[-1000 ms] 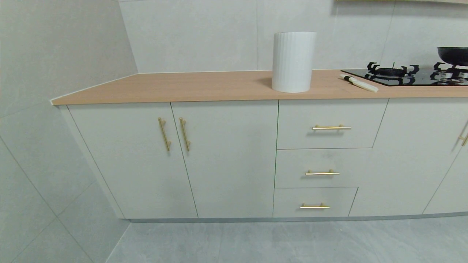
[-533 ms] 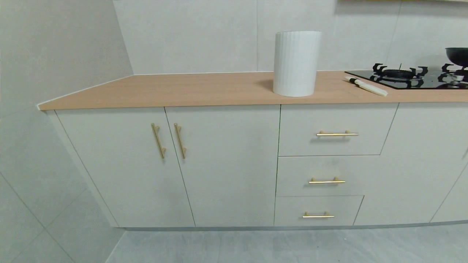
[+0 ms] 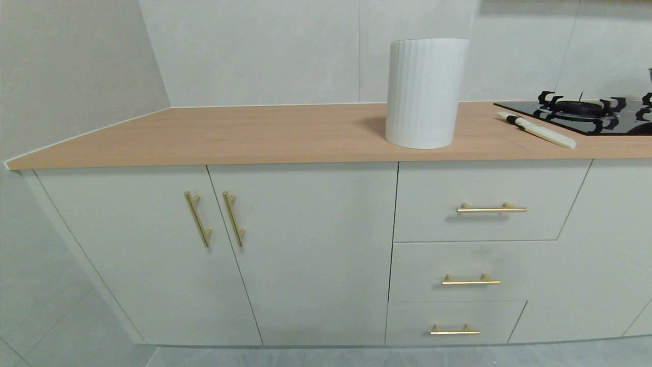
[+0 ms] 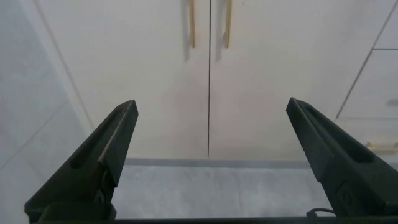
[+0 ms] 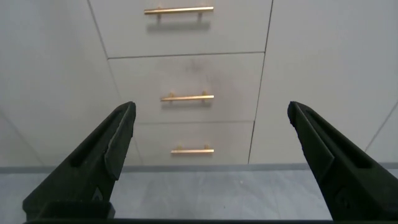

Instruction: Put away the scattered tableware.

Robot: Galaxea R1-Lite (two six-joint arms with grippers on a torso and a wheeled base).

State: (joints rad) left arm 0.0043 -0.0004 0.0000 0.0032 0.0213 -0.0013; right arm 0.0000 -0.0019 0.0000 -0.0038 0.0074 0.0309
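Hob [image 3: 586, 114] cut off; cream utensil [image 3: 537, 130] type unclear. It lies on bench [image 3: 229, 135] near ribbed holder [image 3: 426, 94], above left claw [image 4: 211, 106] and right claw [image 5: 211, 106], both wide, facing cabinet fronts [image 3: 305, 244].

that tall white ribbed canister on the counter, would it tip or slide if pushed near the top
The canister is taller than wide, so a push near its top would probably tip it; a low push likely slides it along the smooth counter. Its vertical ribs may help grip.

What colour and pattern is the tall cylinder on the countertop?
The cylinder is white with fine vertical ribbing; clearest in the head view.
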